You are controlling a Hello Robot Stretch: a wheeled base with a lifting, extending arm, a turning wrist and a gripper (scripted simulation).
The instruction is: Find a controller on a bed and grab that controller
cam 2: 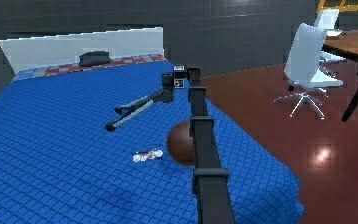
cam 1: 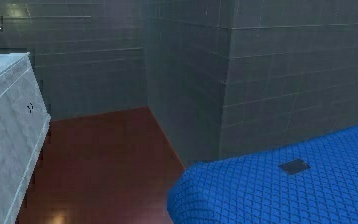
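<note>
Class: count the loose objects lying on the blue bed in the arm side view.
3: a dark flat thing by the headboard, a brown ball beside the arm, and a small white thing left of the ball. The arm may hide others.

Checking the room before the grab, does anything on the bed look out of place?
A brown round ball sits on the blue quilted bed, with a small white object beside it: odd things for a bed.
</note>
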